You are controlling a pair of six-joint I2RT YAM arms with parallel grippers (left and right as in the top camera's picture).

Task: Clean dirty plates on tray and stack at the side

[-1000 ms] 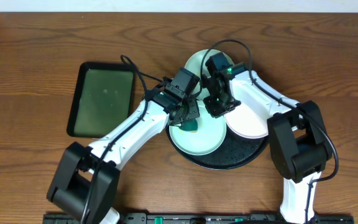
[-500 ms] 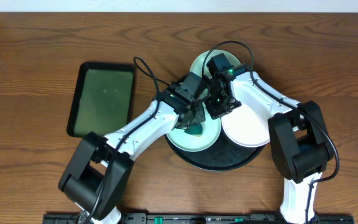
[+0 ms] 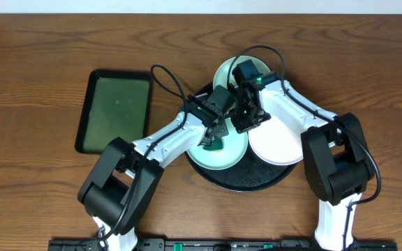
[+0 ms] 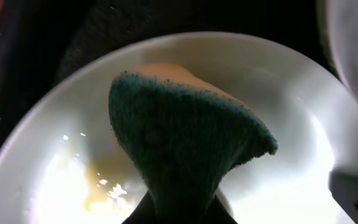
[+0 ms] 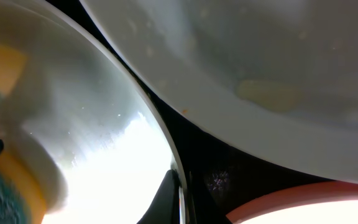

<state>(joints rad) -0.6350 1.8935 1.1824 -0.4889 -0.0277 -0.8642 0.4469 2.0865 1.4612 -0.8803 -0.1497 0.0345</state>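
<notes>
While the L gripper (image 3: 213,134) sits over the front mint plate (image 3: 226,160), its fingers are pinched tight on a sponge (image 4: 185,143), green side twd the wrist cam, yellow layer underneath. Sponge hangs over the plate's middle, w/ a yellowish smear (image 4: 101,180) on the plate surface just beside it on the left in the L wrist view. Can't tell if the sponge is pressed on the plate or a bit above.

R gripper (image 3: 245,122) is at the back-right edge of the same plate. Fingers are pressed together on the thin rim, which runs straight into the gap btw the tips in the R wrist view (image 5: 180,196). So the plate lies mostly left of those fingers, and the white plate (image 3: 278,143) lies right of them, close but w/ a dark strip of tray btw the two rims.

All 3 plates are on the black tray (image 3: 257,180): front mint at its left-front, white at right, 2nd mint plate (image 3: 229,70) at the back, partly hidden by the R arm and overhanging the tray's back rim. Green rect tray (image 3: 115,110) lies well apart to the left on the wood table (image 3: 47,42).
</notes>
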